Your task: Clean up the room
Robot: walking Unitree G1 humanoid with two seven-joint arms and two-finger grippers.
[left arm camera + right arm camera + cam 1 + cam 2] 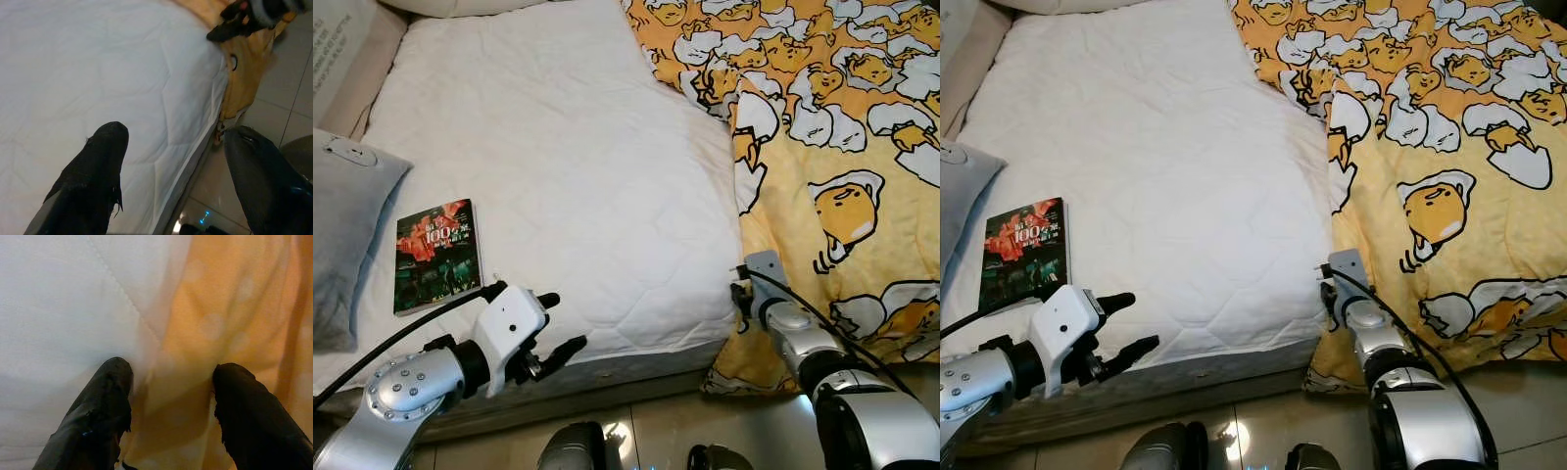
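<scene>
— Pillow [342, 235] first, grey, at nine o'clock in the head views, lying over the left edge of the white mattress [558, 166]. What sits next to it?

— A book [436, 255] with a dark red-and-green cover, flat on the mattress just beside the pillow's right edge, at about eight o'clock. Its lower end is near the mattress's front edge.

— And the left arm?

— The left gripper [556, 323] hangs at seven o'clock, just off the mattress's front edge and to the right of the book, apart from it. Its two black fingers [93, 181] are spread wide with nothing between them; the left wrist view shows one over the white quilting and the other over the tiled floor [288, 112].

— Moving across?

— The middle of the mattress is bare quilted fabric. At its right edge, from one o'clock down to four o'clock, lies a yellow blanket [842, 157] printed with cartoon egg figures, draped over the side and hanging toward the floor.

— The right arm?

— The right gripper [168, 377] is at four o'clock, pressed in where the blanket meets the mattress corner. In the right wrist view its fingers stand parted, one against the white mattress, the other against the yellow cloth, with a fold of blanket lying between them; not clamped on it.
</scene>
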